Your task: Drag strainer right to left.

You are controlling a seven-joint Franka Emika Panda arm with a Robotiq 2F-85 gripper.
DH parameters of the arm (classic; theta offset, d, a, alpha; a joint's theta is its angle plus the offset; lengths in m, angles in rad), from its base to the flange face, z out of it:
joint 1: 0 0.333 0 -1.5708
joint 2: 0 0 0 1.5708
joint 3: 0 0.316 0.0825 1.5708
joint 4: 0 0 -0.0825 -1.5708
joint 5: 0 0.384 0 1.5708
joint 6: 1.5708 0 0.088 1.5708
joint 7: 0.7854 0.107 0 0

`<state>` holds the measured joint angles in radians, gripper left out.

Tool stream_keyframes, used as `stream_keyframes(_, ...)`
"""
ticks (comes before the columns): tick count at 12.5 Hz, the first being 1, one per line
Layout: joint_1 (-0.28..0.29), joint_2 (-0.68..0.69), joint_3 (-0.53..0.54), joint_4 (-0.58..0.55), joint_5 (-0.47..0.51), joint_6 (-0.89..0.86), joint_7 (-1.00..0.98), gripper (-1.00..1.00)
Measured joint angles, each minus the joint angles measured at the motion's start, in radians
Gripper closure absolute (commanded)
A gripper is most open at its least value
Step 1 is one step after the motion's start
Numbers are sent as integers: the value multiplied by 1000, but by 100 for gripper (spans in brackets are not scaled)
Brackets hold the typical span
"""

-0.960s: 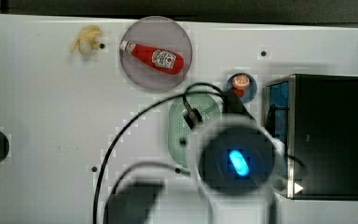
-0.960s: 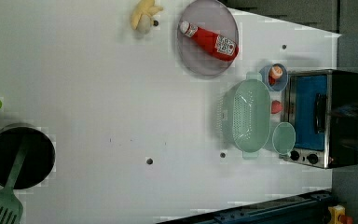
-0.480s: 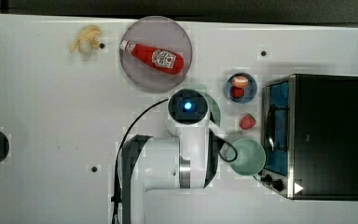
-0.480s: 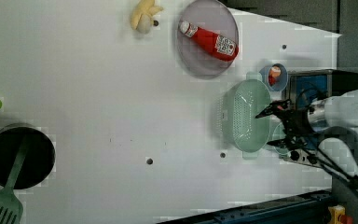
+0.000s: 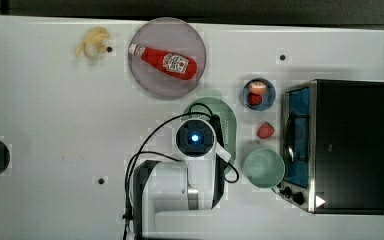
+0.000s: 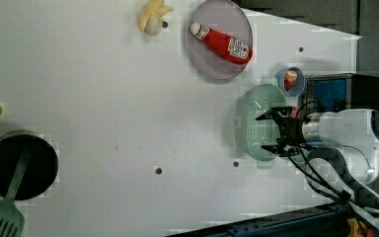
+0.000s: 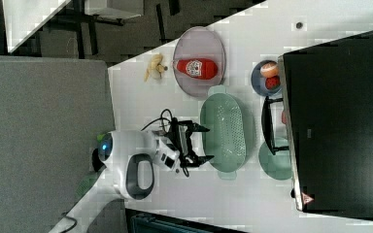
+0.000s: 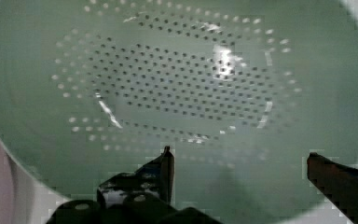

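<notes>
Strainer [image 6: 258,123] sits on the table [image 6: 103,98] beside the oven [image 5: 347,145], under the gripper [image 6: 271,131], whose fingers stand wide apart and empty, and it looks light, stiff and slick (thin plastic), so I'd hook its rim wall to drag it.

Three views overlook table [image 5: 40,125] — wrist close above.

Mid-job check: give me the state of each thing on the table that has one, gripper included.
gripper: open, above the strainer, holding nothing
strainer: upright, empty, beside the toaster oven
ketchup bottle: lying on the round plate
toaster oven: door shut
green bowl: upright, empty
</notes>
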<state>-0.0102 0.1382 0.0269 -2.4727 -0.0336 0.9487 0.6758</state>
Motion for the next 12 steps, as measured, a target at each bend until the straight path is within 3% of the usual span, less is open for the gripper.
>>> stream_keyframes(6,20,253,14,25,-13,234,70,-100)
stream_keyframes(8,22,265,17,10,20,249,110,-100)
stream_keyframes(12,23,260,33,27,-12,249,149,-100)
